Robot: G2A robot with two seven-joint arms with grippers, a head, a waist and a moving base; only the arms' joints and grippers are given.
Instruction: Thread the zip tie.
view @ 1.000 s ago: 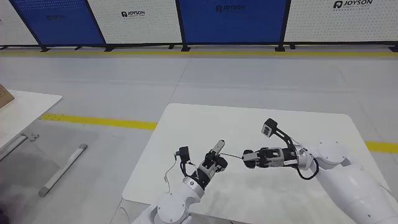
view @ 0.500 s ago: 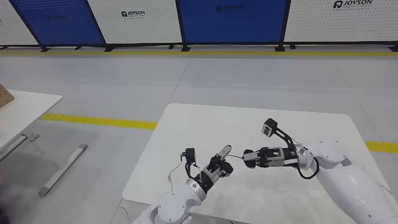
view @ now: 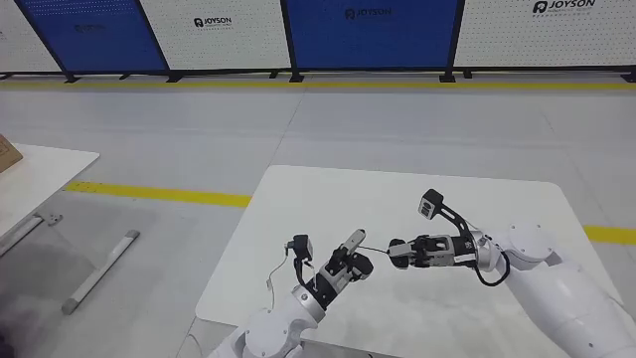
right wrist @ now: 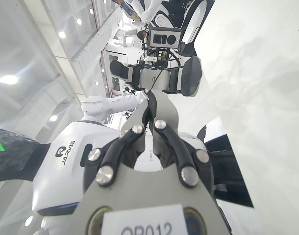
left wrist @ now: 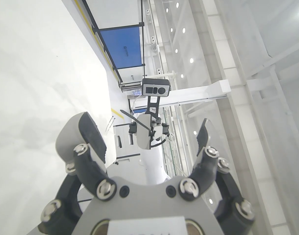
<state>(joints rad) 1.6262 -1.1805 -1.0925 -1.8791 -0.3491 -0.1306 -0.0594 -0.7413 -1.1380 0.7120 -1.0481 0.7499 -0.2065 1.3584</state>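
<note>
White table [view: 417, 199], bare top. Left gripper [view: 357, 252] [left wrist: 149, 133] hangs over the middle part, fingers spread wide, nothing in them. Right gripper [view: 396, 253] [right wrist: 147, 108] faces it from just beside, clenched on the zip tie [view: 378, 250] [right wrist: 153, 100]. The tie is a thin black strip off the table, its thick end pinched between the right fingers. The free end points at the left gripper and reaches about between its fingers; contact cannot be told.

Versus 1 s ago, the left gripper sits closer to the tie tip; the right arm is unmoved.

Both grippers are over the middle of the table. Open tabletop lies toward the far edge.
</note>
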